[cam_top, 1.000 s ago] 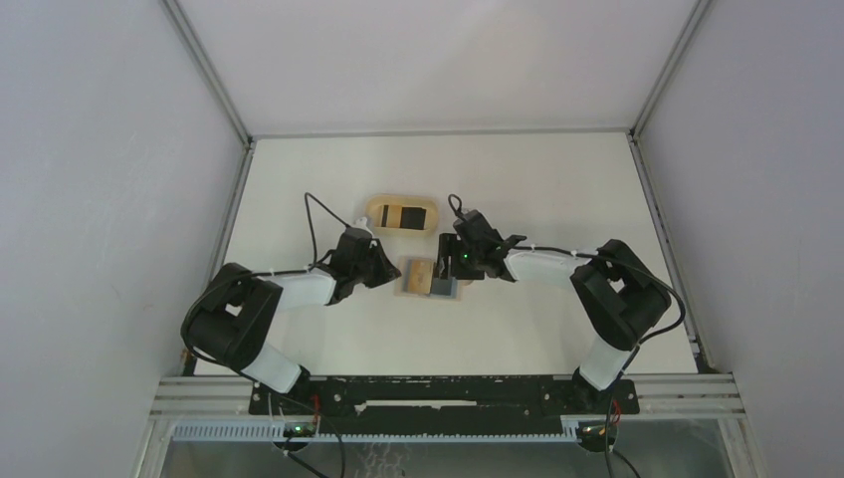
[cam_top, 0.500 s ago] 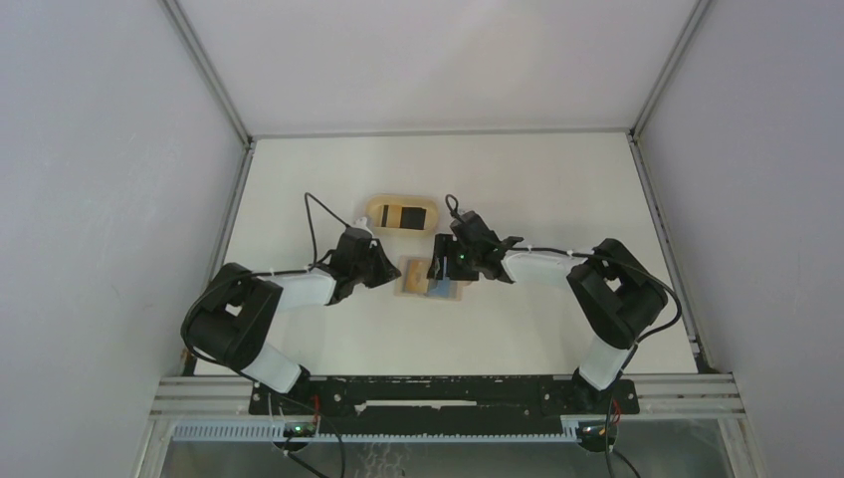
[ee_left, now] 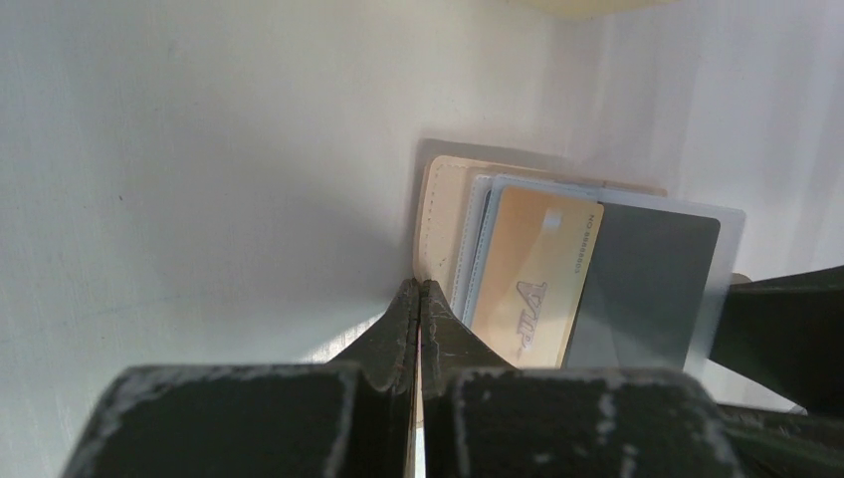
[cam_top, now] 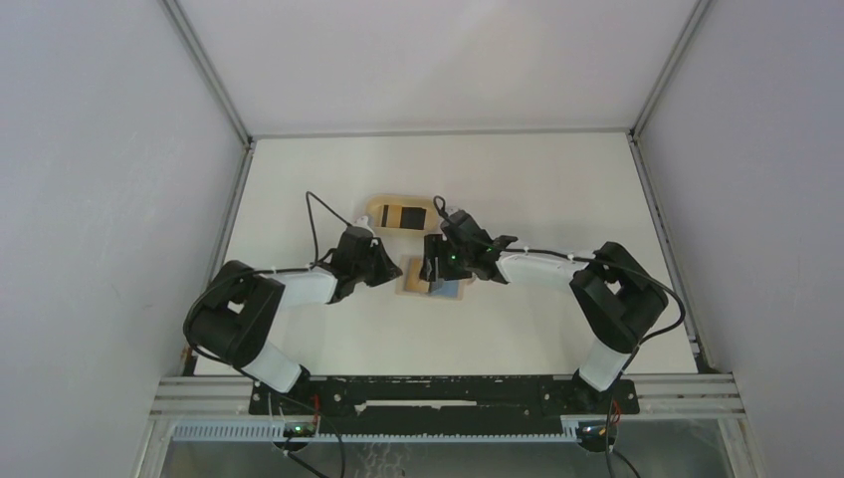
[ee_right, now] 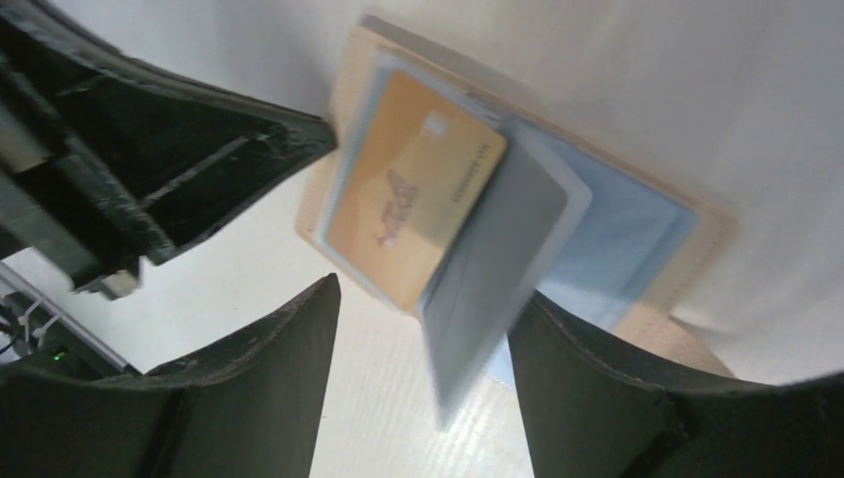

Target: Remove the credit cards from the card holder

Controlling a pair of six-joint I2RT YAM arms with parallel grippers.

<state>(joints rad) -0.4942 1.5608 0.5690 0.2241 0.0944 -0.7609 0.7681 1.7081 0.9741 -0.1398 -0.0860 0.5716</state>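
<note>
The card holder (cam_top: 414, 277) lies open on the table, tan outside (ee_left: 438, 214) and blue inside (ee_right: 627, 239). A gold card (ee_left: 532, 284) sits in its left half, and a grey card (ee_left: 647, 284) overlaps it on the right. My left gripper (ee_left: 420, 291) is shut, its tips at the holder's left edge. My right gripper (ee_right: 428, 299) is open above the holder's middle. The grey card (ee_right: 498, 259) is tilted up between its fingers and nothing pinches it. From above, both grippers, left (cam_top: 393, 269) and right (cam_top: 434, 267), meet at the holder.
An oval light-wood tray (cam_top: 373, 211) with a dark card (cam_top: 406, 216) in it stands just behind the holder. Grey walls enclose the table on three sides. The right gripper's finger (ee_left: 786, 319) shows at the right edge of the left wrist view.
The right gripper has moved left and a little farther away, over the holder. The left arm has stayed put.
</note>
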